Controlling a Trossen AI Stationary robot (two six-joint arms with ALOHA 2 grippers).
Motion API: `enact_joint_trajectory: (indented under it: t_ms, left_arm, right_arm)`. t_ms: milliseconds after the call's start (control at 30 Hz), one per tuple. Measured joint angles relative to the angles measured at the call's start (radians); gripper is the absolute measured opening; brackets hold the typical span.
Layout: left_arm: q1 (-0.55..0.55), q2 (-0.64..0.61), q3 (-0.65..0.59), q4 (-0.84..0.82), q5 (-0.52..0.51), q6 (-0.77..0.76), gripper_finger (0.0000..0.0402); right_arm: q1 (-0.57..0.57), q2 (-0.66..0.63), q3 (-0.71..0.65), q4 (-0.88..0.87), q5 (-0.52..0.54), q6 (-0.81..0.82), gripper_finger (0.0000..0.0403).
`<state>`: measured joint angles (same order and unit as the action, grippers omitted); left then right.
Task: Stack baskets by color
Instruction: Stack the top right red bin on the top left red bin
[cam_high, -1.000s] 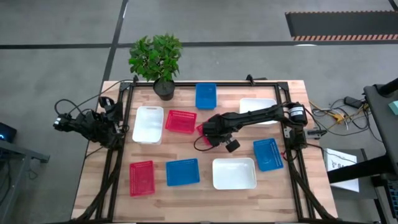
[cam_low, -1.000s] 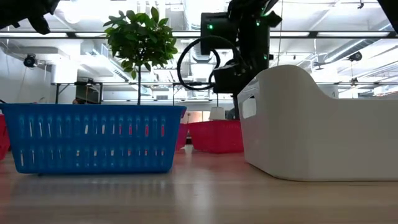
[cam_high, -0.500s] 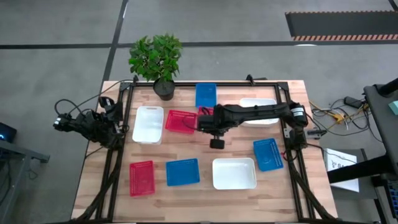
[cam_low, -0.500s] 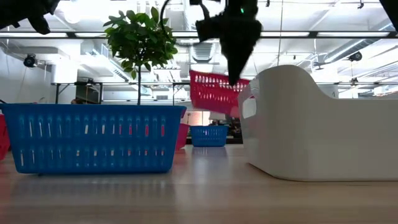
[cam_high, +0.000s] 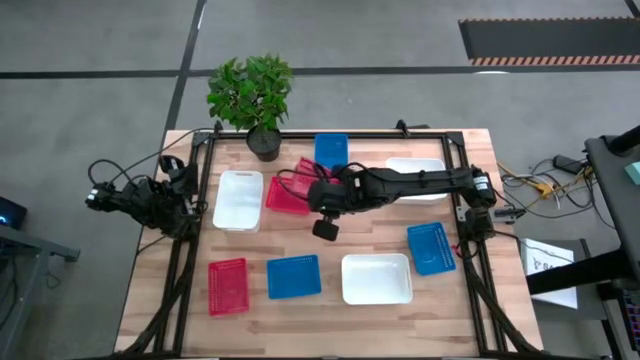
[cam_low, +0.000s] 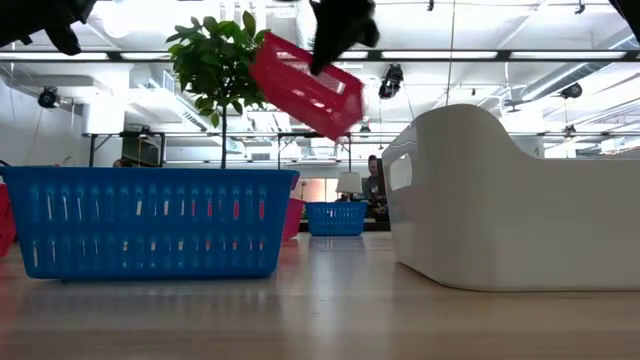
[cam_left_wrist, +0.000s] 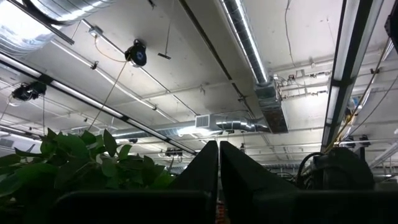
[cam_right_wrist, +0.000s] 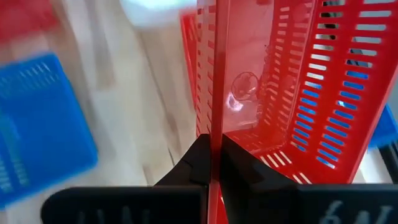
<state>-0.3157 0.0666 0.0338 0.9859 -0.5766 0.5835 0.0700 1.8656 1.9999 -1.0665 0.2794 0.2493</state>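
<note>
The red mesh-walled plastic basket (cam_high: 288, 194) held above the table is partly hidden by the dark right arm (cam_high: 400, 184); the wooden tabletop (cam_right_wrist: 143, 118) is blurred.

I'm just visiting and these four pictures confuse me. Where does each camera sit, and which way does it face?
High view: overhead, looking straight down on the table and both arms.
Low view: at tabletop height, looking level across; the right gripper hangs in from above.
Left wrist view: on the parked left arm, facing the ceiling past the shut left gripper.
Right wrist view: on the right arm, looking along its gripper, shut on the red basket.
Shared: the high, low and right wrist views all show that tilted, lifted red basket.
</note>
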Motion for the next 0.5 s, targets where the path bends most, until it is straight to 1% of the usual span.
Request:
enact_joint_trajectory:
  t_ms: [133, 300, 500]
  left_arm:
    - [0.0, 0.0, 0.0, 0.0, 0.0, 0.0, 0.0]
    - [0.0, 0.0, 0.0, 0.0, 0.0, 0.0, 0.0]
    - [0.0, 0.0, 0.0, 0.0, 0.0, 0.0, 0.0]
  right_arm:
    - [-0.008, 0.002, -0.006, 0.074, -0.013, -0.053, 0.0009]
    - [-0.012, 0.003, -0.018, 0.183, 0.031, -0.116, 0.0009]
    - [-0.022, 0.003, -0.095, 0.331, 0.028, -0.178, 0.0009]
